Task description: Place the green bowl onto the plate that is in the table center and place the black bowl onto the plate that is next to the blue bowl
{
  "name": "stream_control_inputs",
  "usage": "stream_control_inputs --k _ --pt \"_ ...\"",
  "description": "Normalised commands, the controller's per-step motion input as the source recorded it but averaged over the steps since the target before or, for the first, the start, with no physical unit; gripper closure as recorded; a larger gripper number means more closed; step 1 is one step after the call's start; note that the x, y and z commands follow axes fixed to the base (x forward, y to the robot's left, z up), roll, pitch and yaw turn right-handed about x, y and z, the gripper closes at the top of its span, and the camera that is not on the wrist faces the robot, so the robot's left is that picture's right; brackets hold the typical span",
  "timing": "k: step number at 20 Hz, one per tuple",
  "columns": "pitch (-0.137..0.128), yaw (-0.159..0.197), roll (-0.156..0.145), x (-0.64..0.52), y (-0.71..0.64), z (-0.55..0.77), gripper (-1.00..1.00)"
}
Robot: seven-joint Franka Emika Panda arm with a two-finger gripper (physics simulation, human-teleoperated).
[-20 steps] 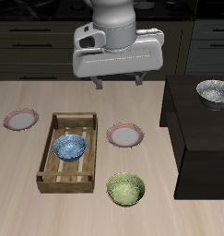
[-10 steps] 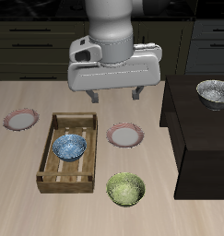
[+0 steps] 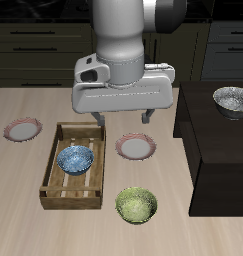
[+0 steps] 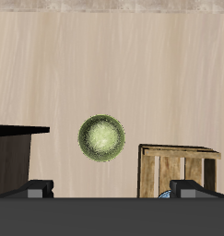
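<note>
Two fingers of the hand stand apart and empty, high over the bench, so the green bowl lies free at 6 o'clock from the center plate.

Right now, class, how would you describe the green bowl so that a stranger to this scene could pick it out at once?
Start at the wooden crate on the table. Just beyond the crate's corner, nearer the front edge, stands the green bowl, alone on bare wood. It is yellow-green, unlike the blue bowl inside the crate.

Table: matt pale wood grain. Crate: rough slatted wood. Green bowl: glazed, faintly mottled. Cabinet block: smooth dark matt. Robot arm: smooth grey shell.
</note>
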Motion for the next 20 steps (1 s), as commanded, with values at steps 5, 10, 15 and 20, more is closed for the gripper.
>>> stream_control_inputs --k 5,10,15,20 --pt "0.008 0.024 -0.009 0.16 0.06 -0.17 -1.0" --pt "0.024 0.003 -0.006 0.11 -0.02 -0.24 -1.0" --pt "0.036 0.034 -0.014 0.12 -0.04 -0.34 -1.0" --pt "0.03 0.0 -0.034 0.16 -0.16 -0.25 -1.0"
